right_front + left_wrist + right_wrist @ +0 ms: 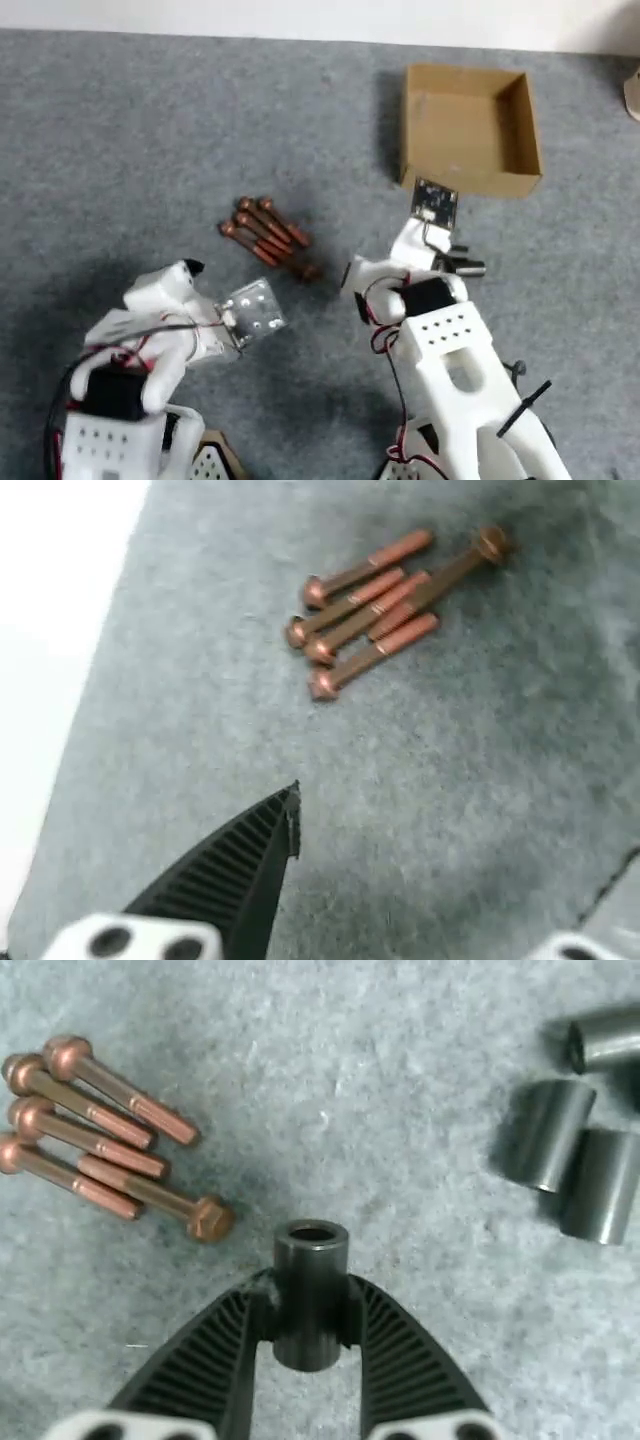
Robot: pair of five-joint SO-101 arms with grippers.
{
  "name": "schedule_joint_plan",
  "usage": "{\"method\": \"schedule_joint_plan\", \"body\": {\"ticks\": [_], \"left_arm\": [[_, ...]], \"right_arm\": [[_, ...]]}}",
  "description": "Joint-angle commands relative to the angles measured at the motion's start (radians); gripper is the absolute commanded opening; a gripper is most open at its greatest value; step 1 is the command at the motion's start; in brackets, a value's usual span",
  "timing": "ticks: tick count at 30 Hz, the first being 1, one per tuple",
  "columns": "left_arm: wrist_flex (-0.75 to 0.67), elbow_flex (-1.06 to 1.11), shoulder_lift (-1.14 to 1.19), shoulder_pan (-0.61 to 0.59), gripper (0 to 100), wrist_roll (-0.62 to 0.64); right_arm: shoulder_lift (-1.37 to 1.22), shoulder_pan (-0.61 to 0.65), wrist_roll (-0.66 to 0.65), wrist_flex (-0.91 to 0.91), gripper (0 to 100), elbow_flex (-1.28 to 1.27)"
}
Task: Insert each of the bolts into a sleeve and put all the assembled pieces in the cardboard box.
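Several copper-coloured bolts (268,235) lie in a tight bundle on the grey carpet between the two arms, one with its hex head turned the other way (208,1220). My right gripper (310,1305) is shut on a dark sleeve (311,1270), held upright just above the carpet, close to the bolts' threaded end. Three more dark sleeves (570,1150) lie loose on its other side, next to the right arm (467,265). My left gripper (430,900) stands open a short way before the bolts (385,605), its black finger (250,865) above bare carpet.
The open cardboard box (470,130) stands at the back right, just beyond the right arm's wrist. Bare carpet stretches to the left of the bolts and between the arms. A pale floor edge runs along the carpet's far side.
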State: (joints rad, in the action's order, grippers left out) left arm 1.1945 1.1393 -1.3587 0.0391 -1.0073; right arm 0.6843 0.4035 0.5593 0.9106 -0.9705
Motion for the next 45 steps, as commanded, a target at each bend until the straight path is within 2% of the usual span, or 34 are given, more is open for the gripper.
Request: {"method": "schedule_joint_plan", "body": {"ticks": [1, 8, 10, 14, 16, 18, 21, 25, 28, 31, 34, 36, 41, 45], "left_arm": [[0.003, -0.147, 0.274, 0.016, 45, -0.051], [0.005, -0.423, 0.67, 0.022, 45, -0.064], [0.049, -0.49, 0.743, 0.048, 45, -0.146], [0.233, -0.588, 0.855, 0.12, 45, -0.376], [0.264, -0.615, 0.897, 0.143, 45, -0.45], [0.245, -0.621, 0.934, 0.163, 45, -0.488], [0.158, -0.622, 0.989, 0.183, 44, -0.454], [-0.072, -0.63, 1.055, 0.214, 38, -0.376], [-0.244, -0.619, 1.087, 0.239, 37, -0.371], [-0.261, -0.611, 1.118, 0.266, 36, -0.347], [-0.224, -0.572, 1.132, 0.308, 36, -0.221], [-0.184, -0.561, 1.136, 0.334, 36, -0.261], [-0.163, -0.57, 1.159, 0.337, 36, -0.54], [-0.175, -0.653, 1.262, 0.286, 36, -0.555]], "right_arm": [[0.025, -0.013, -0.014, -0.002, 0.4, -0.004], [0.024, -0.013, -0.02, -0.002, 0.4, -0.007], [0.024, -0.013, -0.021, -0.002, 0.4, -0.007], [0.024, -0.015, -0.023, -0.004, 0.4, -0.027], [0.024, -0.015, -0.025, -0.061, 0.4, -0.059], [0.024, -0.019, -0.025, -0.148, 0.4, -0.114], [0.025, -0.051, -0.025, -0.286, 0.4, -0.186], [0.025, -0.105, -0.025, -0.395, 0.4, -0.231], [0.025, -0.125, -0.025, -0.427, 0.4, -0.236], [0.025, -0.127, -0.025, -0.427, 0.4, -0.236], [0.025, -0.128, -0.025, -0.427, 0.4, -0.237], [0.025, -0.131, -0.025, -0.427, 0.4, -0.237], [0.025, -0.185, -0.025, -0.427, 0.4, -0.237], [0.025, -0.191, -0.025, -0.427, 0.4, -0.237]]}}
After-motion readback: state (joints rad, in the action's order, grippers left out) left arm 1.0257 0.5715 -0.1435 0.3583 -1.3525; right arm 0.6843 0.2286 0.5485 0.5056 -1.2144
